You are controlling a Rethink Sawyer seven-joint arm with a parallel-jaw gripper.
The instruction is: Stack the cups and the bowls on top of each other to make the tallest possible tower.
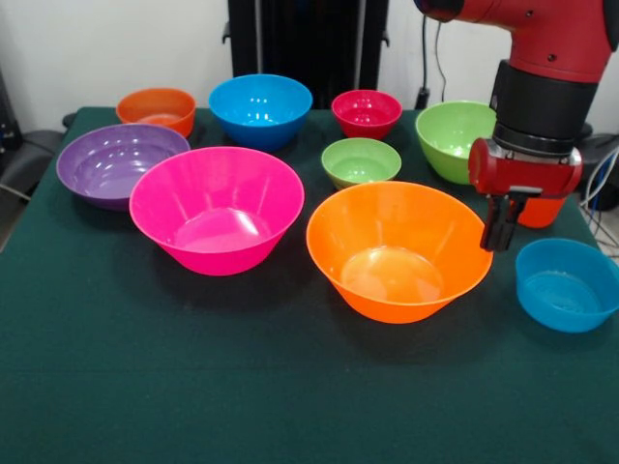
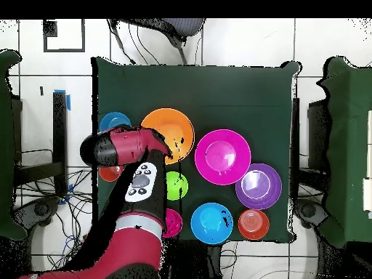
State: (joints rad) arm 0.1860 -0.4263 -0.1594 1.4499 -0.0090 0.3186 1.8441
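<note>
We found no tower begun: every bowl sat rim-up and apart on the green tabletop [image 1: 145, 387]. The large orange bowl [image 1: 398, 249] lay right of centre in the front view, with the large pink bowl [image 1: 217, 208] to its left. The purple bowl [image 1: 118, 162] sat at the left edge. Along the upper part of the frame stood a small orange bowl [image 1: 158, 109], a blue bowl [image 1: 260, 108], a small red bowl [image 1: 367, 112] and a green bowl [image 1: 455, 137], with a small green bowl [image 1: 361, 160] just below the red one. A small blue bowl [image 1: 567, 283] sat at the lower right. The orange-red cup [image 1: 542, 211] showed only as a sliver behind the arm at the right.

The hand [image 1: 500, 232] hung beside the large orange bowl's right rim, above the tabletop. Its dark fingers looked close together with nothing between them, so we judged it closed and empty.

We judged the step in hand to be the very first, an approach to the large orange bowl as base. The next move would call for the fingers to part, straddle that thin rim and turn the bowl rim-down.
</note>
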